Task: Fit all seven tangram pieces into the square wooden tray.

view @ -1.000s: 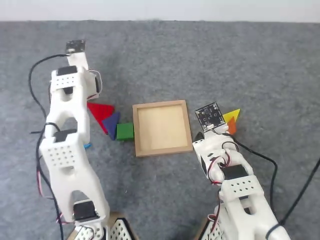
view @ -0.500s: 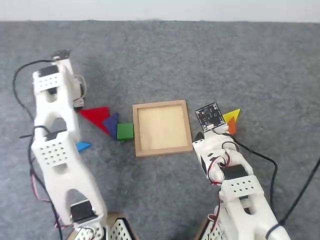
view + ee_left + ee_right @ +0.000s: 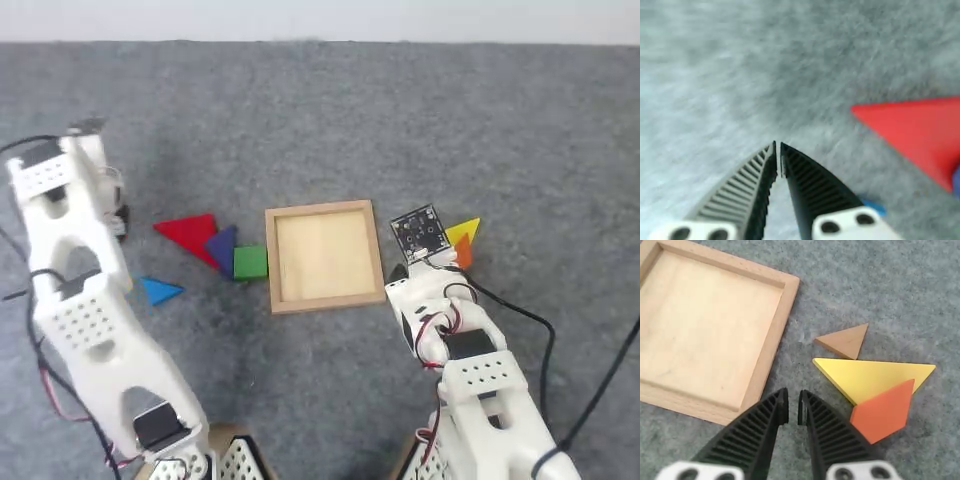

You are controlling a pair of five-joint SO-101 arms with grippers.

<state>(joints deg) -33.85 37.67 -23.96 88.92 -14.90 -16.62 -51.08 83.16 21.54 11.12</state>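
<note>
The square wooden tray [image 3: 276, 262] lies mid-table with a bare floor. To its left lie a red triangle [image 3: 190, 232], a purple piece [image 3: 222, 244], a green square [image 3: 250, 262] against the tray's edge, and a blue triangle [image 3: 160, 291]. My left gripper [image 3: 778, 146] is shut on nothing over bare carpet, a short way from the red triangle [image 3: 915, 132]. My right gripper [image 3: 792, 401] is slightly open and empty beside the tray's rim [image 3: 776, 336]. Just beyond it lie a brown triangle [image 3: 845, 340], a yellow triangle [image 3: 867, 376] and an orange parallelogram [image 3: 885, 412].
Grey carpet [image 3: 330, 120] covers the whole table, with open room behind the tray and in front of it. The left arm [image 3: 70, 210] stands tall at the far left edge. The right arm [image 3: 450, 330] rises from the front right.
The left arm has swung left, away from the red triangle, which uncovers the blue triangle. The right arm and all pieces except the red triangle, which has shifted a little to the left, have stayed put.
</note>
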